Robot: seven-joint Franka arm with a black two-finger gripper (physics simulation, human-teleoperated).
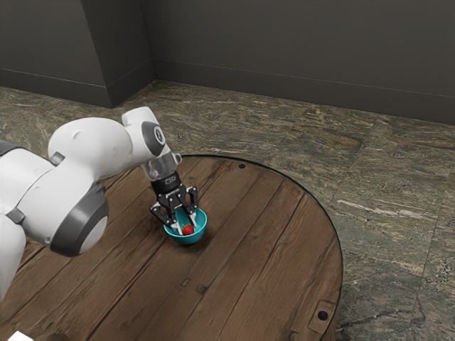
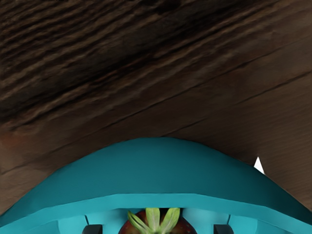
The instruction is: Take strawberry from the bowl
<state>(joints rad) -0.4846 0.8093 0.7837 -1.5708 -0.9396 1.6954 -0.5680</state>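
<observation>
Gripper down inside teal bowl, on round wooden table. Fingers stand apart, one either side of the strawberry; wrist view has a gap between fruit and each fingertip. Strawberry lies in the bowl, green leaves facing the hand's camera.

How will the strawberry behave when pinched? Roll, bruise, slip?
The strawberry is rounded and sits in a curved bowl, so an off-centre touch may roll it. As apparent fruit, it's probably light and soft enough to bruise. Its thin green leaves would likely bend rather than give grip.
</observation>
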